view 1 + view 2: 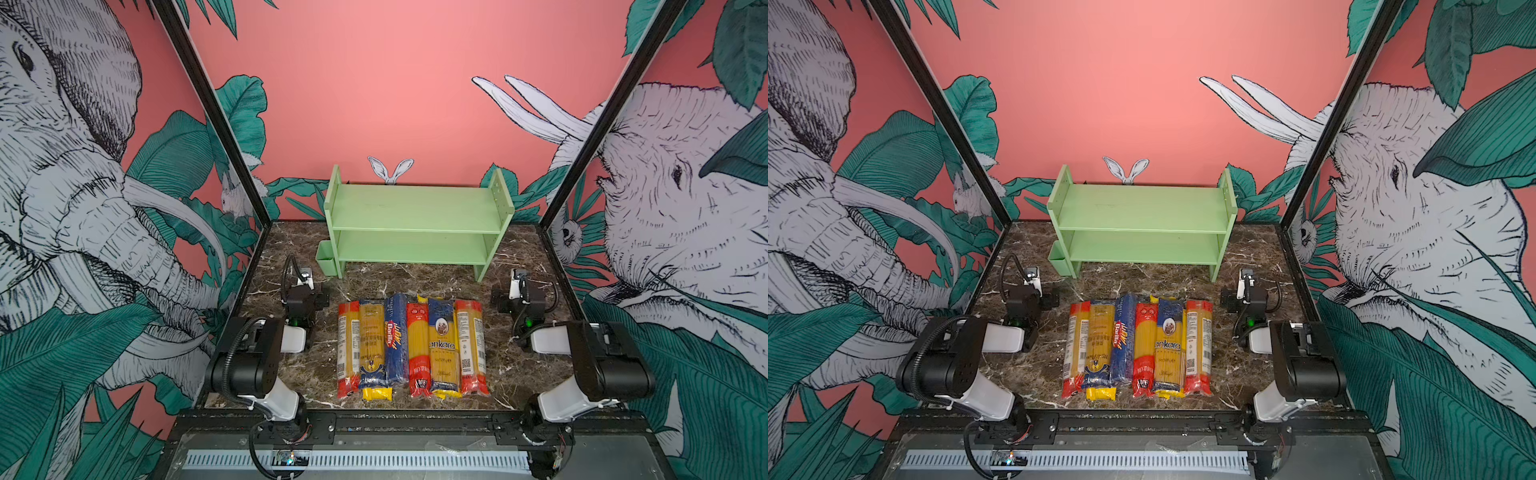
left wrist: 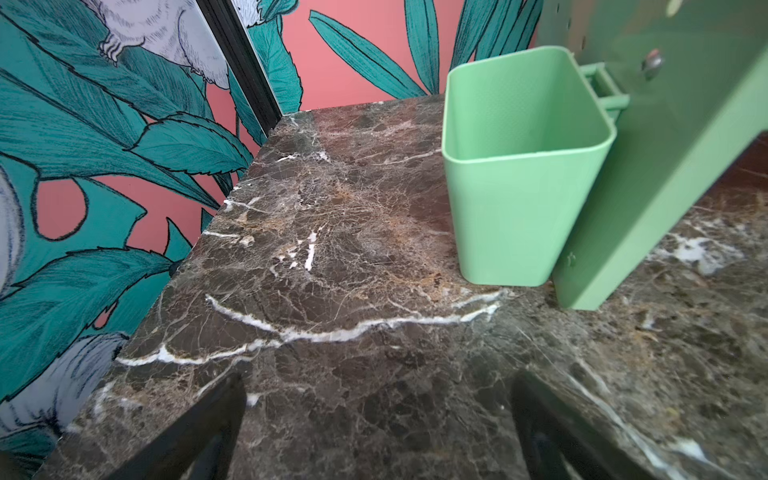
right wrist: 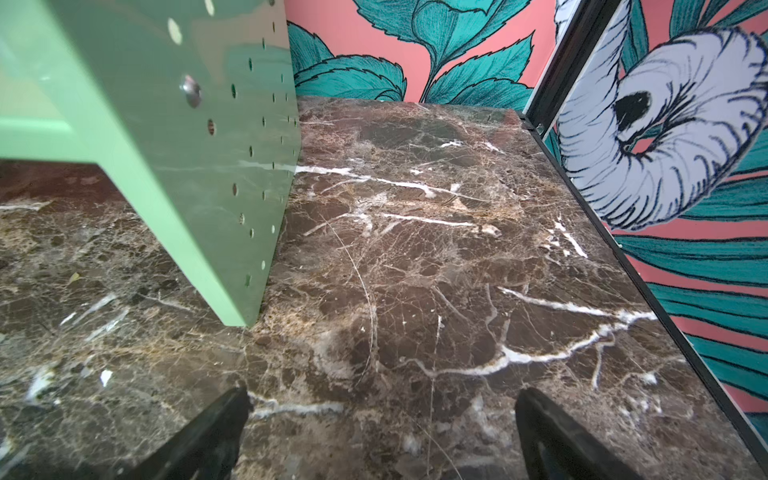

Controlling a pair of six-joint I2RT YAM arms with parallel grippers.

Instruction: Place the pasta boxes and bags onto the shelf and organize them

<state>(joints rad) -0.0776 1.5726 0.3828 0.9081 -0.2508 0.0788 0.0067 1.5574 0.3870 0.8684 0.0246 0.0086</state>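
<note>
Now, pasta packs [image 1: 411, 345] before shelf [image 1: 415, 208]

Pasta packs [image 1: 411, 345] before green shelf [image 1: 415, 208]

Bare marble strip [image 1: 415, 280] between pasta packs [image 1: 411, 345] and shelf [image 1: 415, 208]; cup [image 1: 326, 259] juts at shelf's left foot.

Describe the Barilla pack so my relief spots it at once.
Before the pale green shelf, a row of spaghetti packs lies on the marble table. Third from the left in a top view is the Barilla pack: the only wrapper dark blue end to end.
</note>
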